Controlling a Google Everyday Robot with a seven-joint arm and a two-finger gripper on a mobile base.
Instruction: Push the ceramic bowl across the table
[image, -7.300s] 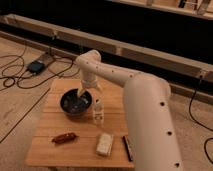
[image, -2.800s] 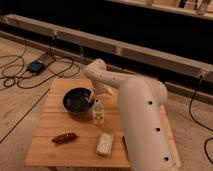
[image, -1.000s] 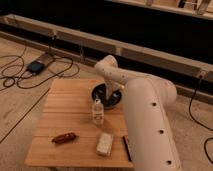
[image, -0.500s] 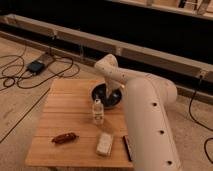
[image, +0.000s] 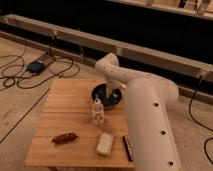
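Note:
The ceramic bowl (image: 105, 94) is round and glossy black. It sits on the wooden slat table (image: 65, 112) near the back right, close to the arm. My white arm reaches over from the right. My gripper (image: 110, 90) is down at the bowl, inside or against its right side. The gripper hides part of the bowl's back rim.
A small clear bottle (image: 98, 111) stands just in front of the bowl. A brown snack stick (image: 64, 138), a pale packet (image: 105, 143) and a dark bar (image: 128, 148) lie near the front edge. Cables and a power block (image: 36, 66) lie on the floor at left.
The bowl has been pushed from the table's middle left to its back right, and my gripper moved right with it. In the last second nothing visibly moved.

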